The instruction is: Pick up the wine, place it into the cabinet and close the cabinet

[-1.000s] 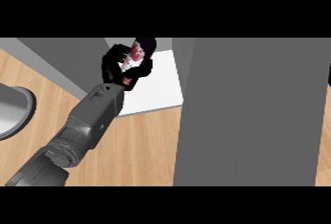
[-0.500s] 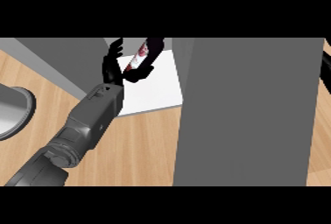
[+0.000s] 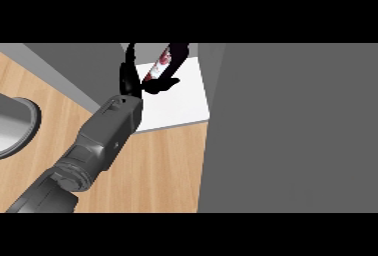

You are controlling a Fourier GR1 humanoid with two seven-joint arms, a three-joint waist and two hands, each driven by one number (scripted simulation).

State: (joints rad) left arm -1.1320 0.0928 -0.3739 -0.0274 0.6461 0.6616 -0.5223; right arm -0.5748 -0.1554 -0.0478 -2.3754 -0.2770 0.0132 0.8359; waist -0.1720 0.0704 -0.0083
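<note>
Left hand (image 3: 136, 80) open beside wine (image 3: 158, 66), grey cabinet door (image 3: 288, 130) alongside

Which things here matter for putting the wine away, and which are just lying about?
For the job: wine bottle, let go by the left hand; cabinet shelf; cabinet door.
Lying about: grey round object at the counter's left edge.

A kitchen: a pale wooden surface (image 3: 159, 165), a round grey object at the left, and a tall grey cabinet door (image 3: 288, 130) on the right.
</note>
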